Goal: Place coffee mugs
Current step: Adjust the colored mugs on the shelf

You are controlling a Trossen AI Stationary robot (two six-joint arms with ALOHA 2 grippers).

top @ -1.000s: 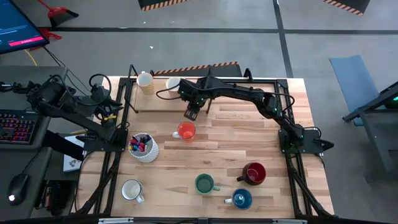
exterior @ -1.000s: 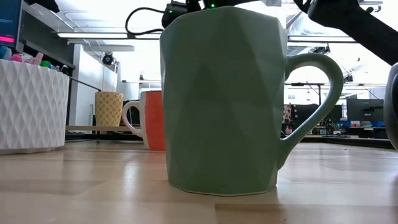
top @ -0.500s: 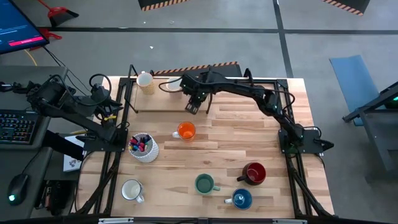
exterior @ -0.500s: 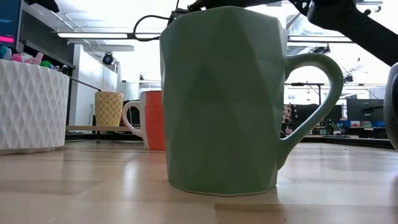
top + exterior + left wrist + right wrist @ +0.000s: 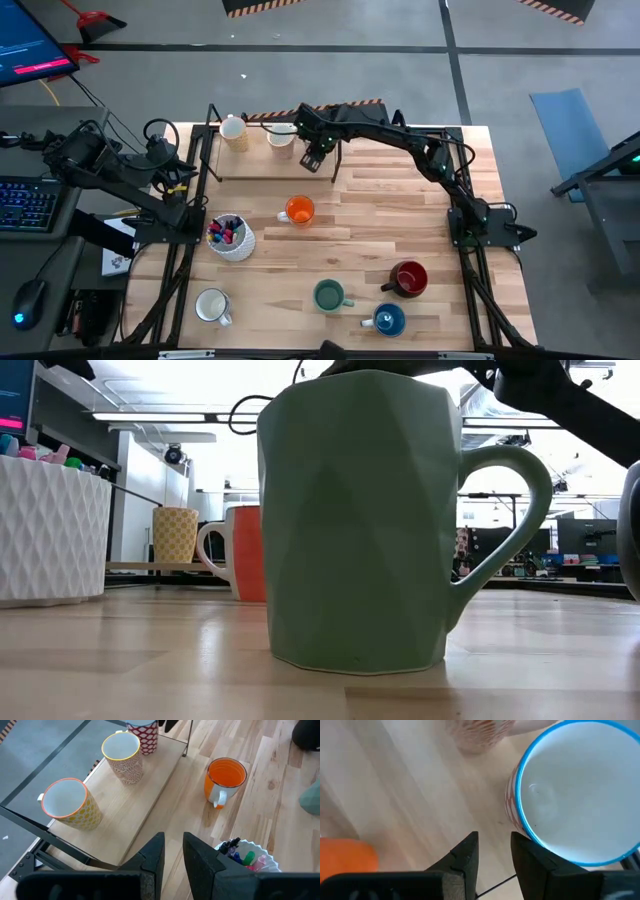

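Observation:
Three patterned mugs stand on a light raised board (image 5: 150, 795) at the far left: an orange-rimmed yellow one (image 5: 67, 805), a yellow-rimmed one (image 5: 123, 755) and a blue-rimmed one (image 5: 580, 790). My right gripper (image 5: 494, 840) hovers open just beside the blue-rimmed mug and holds nothing; in the high view it (image 5: 312, 160) is over the board. The orange mug (image 5: 299, 210) stands mid-table. The green (image 5: 330, 295), dark red (image 5: 408, 278), blue (image 5: 388, 320) and white (image 5: 213, 305) mugs stand near the front. My left gripper (image 5: 173, 837) waits at the left edge, its fingers a narrow gap apart and holding nothing.
A white pen holder (image 5: 231, 237) with markers stands left of centre. Black frame bars run along the table's left and right sides. In the low view the green mug (image 5: 355, 520) fills the foreground. Bare wood lies between the orange mug and the front mugs.
My right gripper has moved from above the orange mug toward the table's far edge, coming over the board near the patterned mugs. Its fingers hold nothing throughout. No mug has moved.

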